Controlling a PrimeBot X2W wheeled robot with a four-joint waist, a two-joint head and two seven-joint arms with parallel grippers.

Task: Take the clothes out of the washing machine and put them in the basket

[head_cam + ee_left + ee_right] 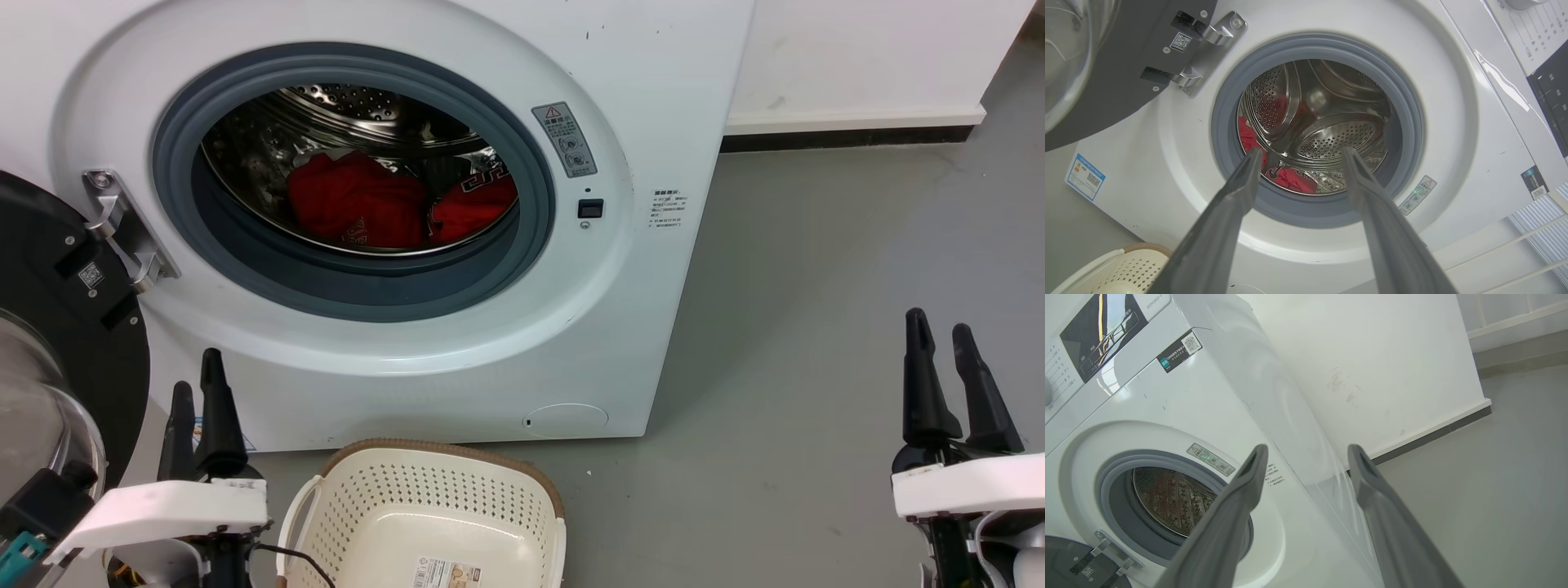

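Red clothes [351, 204] sit partly hidden inside the washing machine [457, 359].

The washing machine [457, 392] is white, its porthole ringed by a grey gasket [351, 286] around a shiny steel drum [351, 102] dotted with small holes. Inside, the clothes [351, 204] are bright red, the right one showing black-and-white trim. The door [49, 269] at the left is black with a silver hinge [122, 224]. The near basket [384, 490] is cream, patterned with rows of holes, under a brown rim. The floor [816, 327] is plain grey, the far wall [857, 57] white. The left gripper [197, 371] and right gripper [939, 322] are both black-fingered.
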